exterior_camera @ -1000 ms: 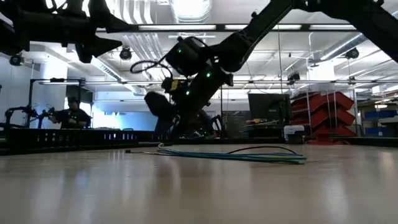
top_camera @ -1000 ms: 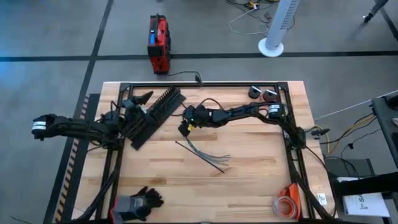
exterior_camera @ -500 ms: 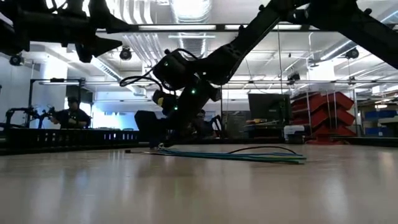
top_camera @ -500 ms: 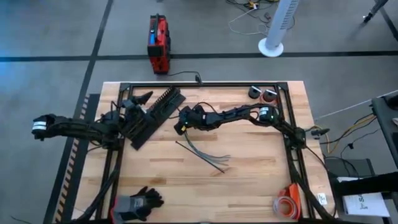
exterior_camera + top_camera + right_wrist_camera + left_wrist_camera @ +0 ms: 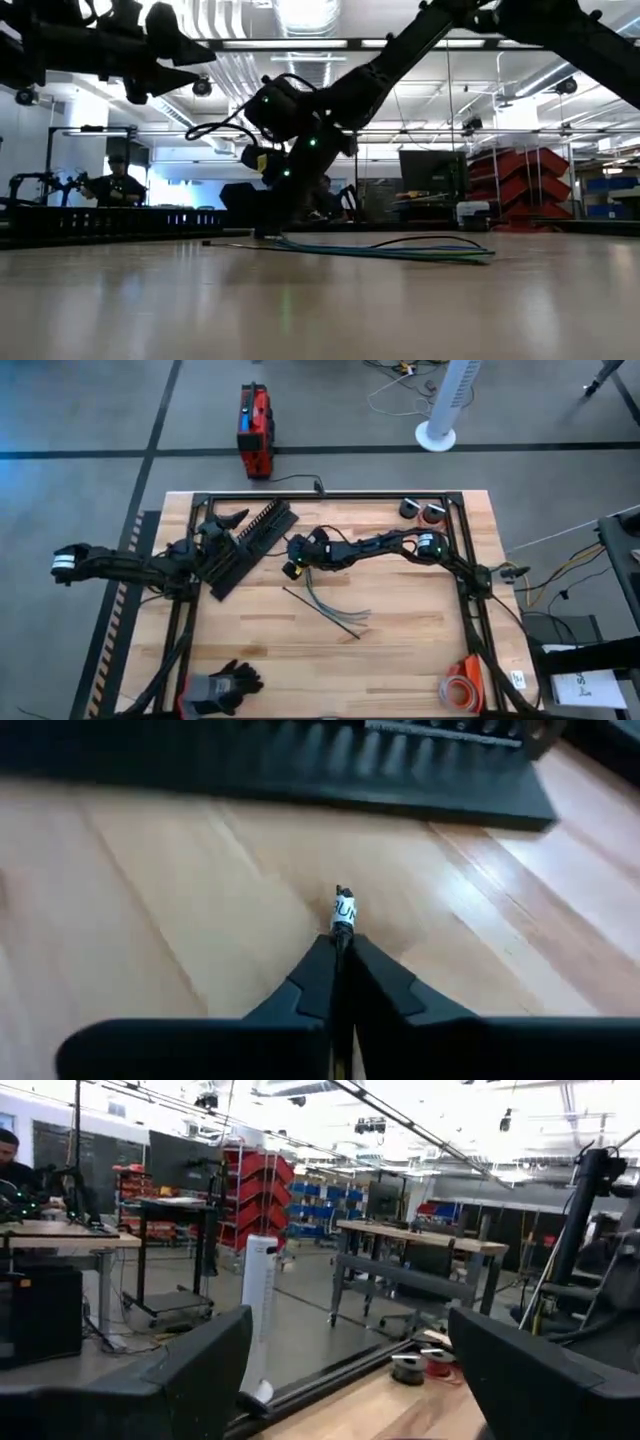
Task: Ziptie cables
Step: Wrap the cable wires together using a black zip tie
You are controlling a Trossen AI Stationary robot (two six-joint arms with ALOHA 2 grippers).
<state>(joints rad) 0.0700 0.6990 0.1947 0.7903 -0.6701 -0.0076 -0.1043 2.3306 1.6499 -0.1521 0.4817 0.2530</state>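
The cables [image 5: 335, 600] lie loose in the middle of the table, fanned apart toward the right; the low view shows them flat on the wood [image 5: 400, 250]. A thin black strip [image 5: 320, 612] lies slantwise beside them. My right gripper [image 5: 291, 567] is low over the cables' left end, shut on a thin dark strand. That strand is one of the cables. My left gripper [image 5: 228, 520] hangs open above the black slotted strip [image 5: 250, 545] at the far left, with nothing between its fingers [image 5: 200, 1370]. My right gripper pinches a thin dark strand between its two shut fingers [image 5: 375, 980]. The strand's end with a white printed label [image 5: 343, 908] sticks out just past the fingertips. The fingers slant down toward the table's far left, close above the wood.
A black frame rail [image 5: 320, 497] runs round the work area. Two small round spools [image 5: 422, 511] stand at the far right, a grey and black glove [image 5: 215, 685] lies at the near left, and an orange roll [image 5: 462, 688] at the near right.
My right gripper has gone toward the table's left edge and down, ending close above the wood at the cables' left end. The cables' fanned right end has stayed in place.
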